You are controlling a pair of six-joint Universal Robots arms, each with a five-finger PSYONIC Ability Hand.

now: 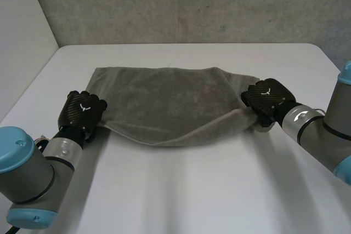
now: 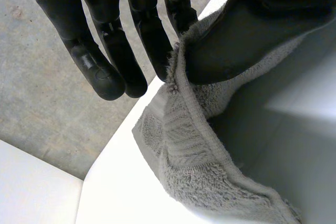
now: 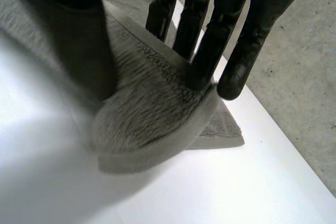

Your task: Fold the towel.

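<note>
The soft, light grey towel [image 1: 164,102] lies on the white table [image 1: 192,190], its near edge sagging limply between the left hand [image 1: 82,109] and the right hand [image 1: 267,98], the right partly open around the towel, the left pinching a near corner between thumb and fingers, which seems the best place to hold it.

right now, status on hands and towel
Left hand pinching towel at left corner, right hand partly open around it near right corner. Near edge lifted, sagging between them. Only white table beneath.

Count: one towel [image 1: 164,102]. One table [image 1: 192,195], under towel. Two hands: left hand [image 1: 82,109] at towel's left end, right hand [image 1: 267,100] at towel's right end. Two arms: left arm [image 1: 33,171], right arm [image 1: 323,130], flanking towel.
</note>
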